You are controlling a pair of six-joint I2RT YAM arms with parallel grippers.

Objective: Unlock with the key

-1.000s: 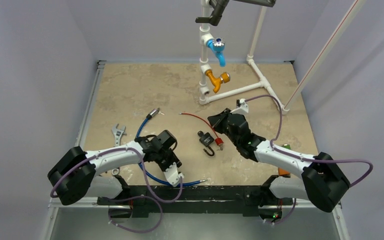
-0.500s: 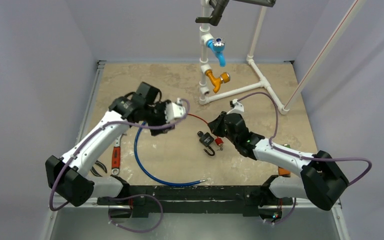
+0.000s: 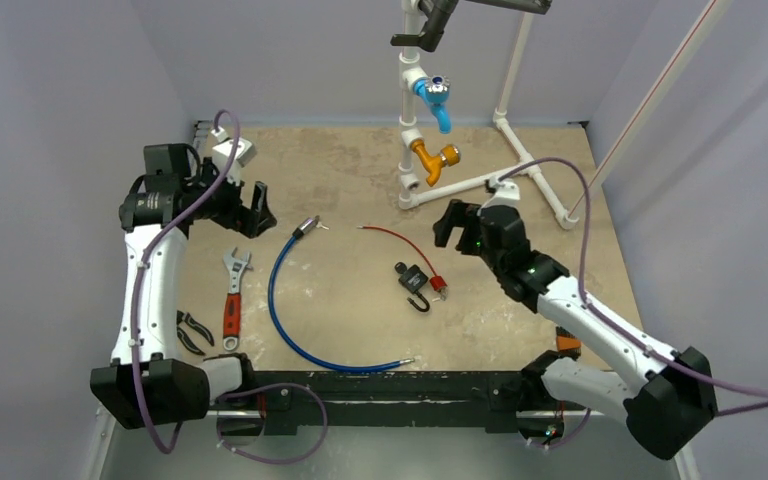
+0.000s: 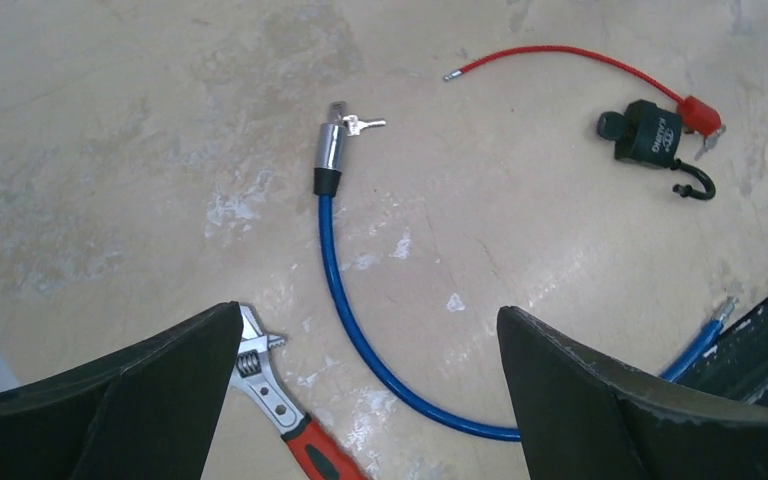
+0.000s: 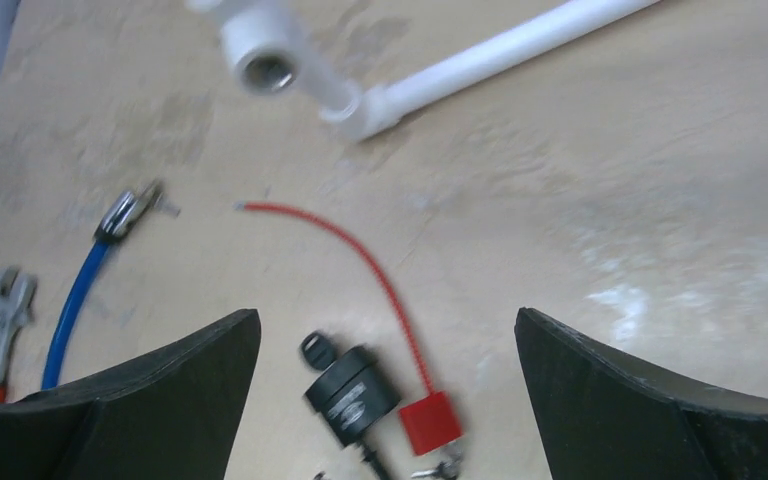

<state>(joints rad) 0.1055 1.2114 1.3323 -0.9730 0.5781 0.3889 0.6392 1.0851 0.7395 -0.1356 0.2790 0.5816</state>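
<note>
left gripper [image 4: 368,315]: being held wide open, nothing being gripped, wrench and blue cable on the table [image 4: 140,120] showing between the fingers

right gripper [image 5: 385,315]: same deal, jaws being held spread wide, nothing being carried

padlock [image 5: 352,398]: being left lying flat just below and ahead of the right gripper, roughly centred between its fingers; well apart from the left gripper, off at its far right

shackle: looks like it's being left swung out as a hook, so the lock is probably open already, can't be called for sure

key [image 4: 708,146]: tiny silver thing being seen right beside the padlock, touching the red cable's end block

handling: padlock is being judged small, hard and dense for its size, likely slippery on the smooth top; best pinched across the flat body. Key is being judged thin and fiddly, best nipped by the head

red cable [image 5: 365,262]: one, being judged floppy

blue cable [image 4: 332,260]: one, with an other key [image 4: 362,124] at its metal end, so two keys are being counted

also being counted: one wrench [image 3: 230,300], one pliers [image 3: 192,330], blue tap [image 3: 436,98] plus orange tap [image 3: 434,158]
</note>
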